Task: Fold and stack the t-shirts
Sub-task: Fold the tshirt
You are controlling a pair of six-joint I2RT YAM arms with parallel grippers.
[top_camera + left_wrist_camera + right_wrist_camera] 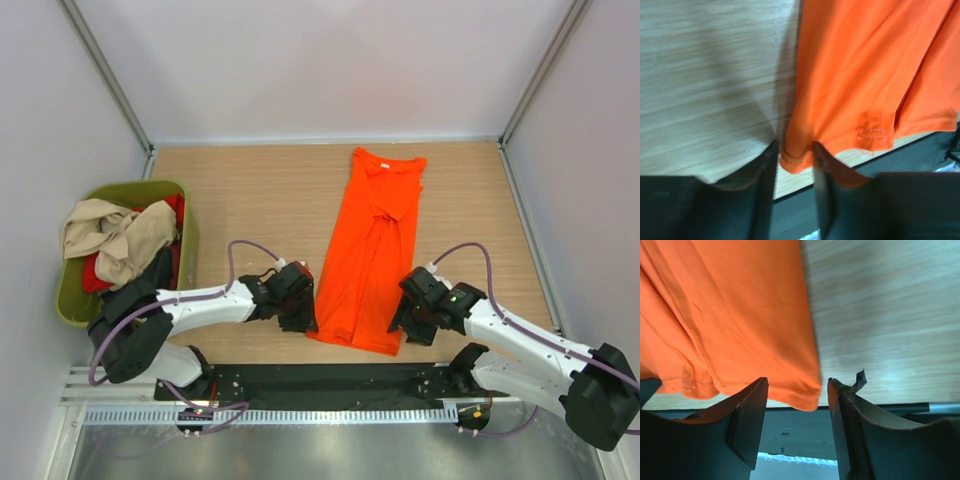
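Orange t-shirt lies lengthwise on the counter, hem toward me. My left fingers straddle one hem corner, narrowly apart; right fingers gape around the other. I'd pinch both deeply, then lift evenly.

A: Where does the flat t-shirt lie?
B: On the tabletop, right of centre, neck far, hem near. Left end effector at its near-left corner; right end effector at its near-right corner.
A: The tub?
B: Left edge, with the heaped t-shirts inside.
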